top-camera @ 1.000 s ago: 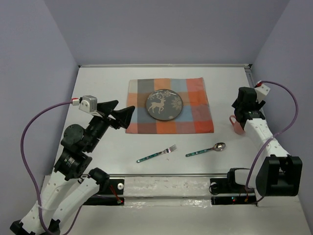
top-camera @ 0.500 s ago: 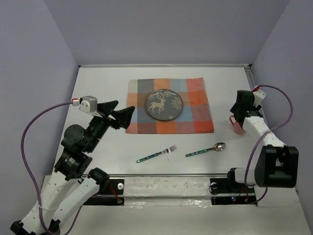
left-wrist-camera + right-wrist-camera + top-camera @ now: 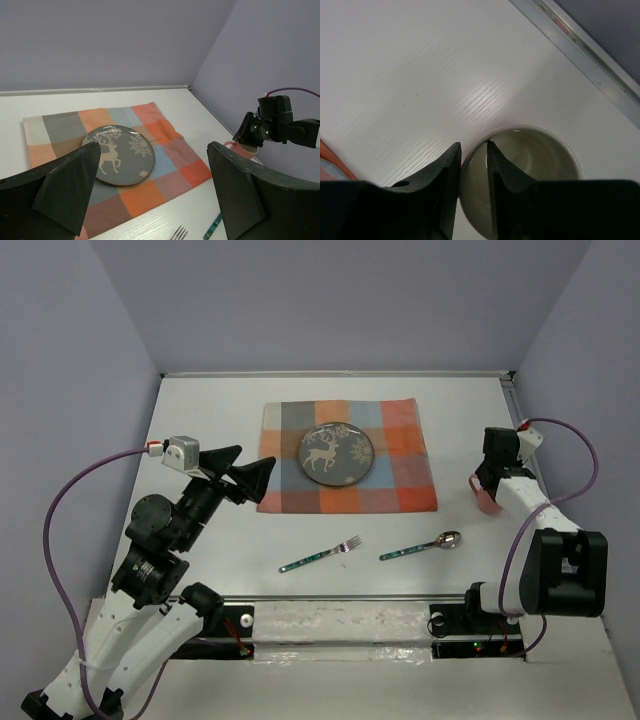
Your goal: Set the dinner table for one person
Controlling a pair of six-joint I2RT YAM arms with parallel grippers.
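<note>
Since a second ago the right arm has folded tighter toward its base and its wrist has turned a little, while the cup it grips has kept its spot; the left arm has not shifted.

The dinner table point(image 3: 200, 420) spreads white and bare-surfaced under both arms and fills most of the top view. On it, toward 12 o'clock from its centre, lies the orange-and-blue checked mat point(image 3: 400, 485), flat and roughly square to the table edges. A dark round plate point(image 3: 337, 454) with a pale reindeer sits near the mat's centre.

The right pincer point(image 3: 472, 150) is at the table's 3 o'clock side, near the right rail, with the tabletop directly below it. Its jaws are drawn narrow on the rim of the cup point(image 3: 535, 155), one finger outside the wall and one inside. The cup stands upright on the table, off the mat, at about 3 o'clock from it.

The left pincer point(image 3: 256, 455) hangs spread wide and holding nothing, above the table at 9 o'clock from the mat, just beside its near left corner.

A spoon point(image 3: 422, 546) and a fork point(image 3: 322, 554) lie side by side on the bare table at 6 o'clock from the plate, apart from each other and from the mat.
</note>
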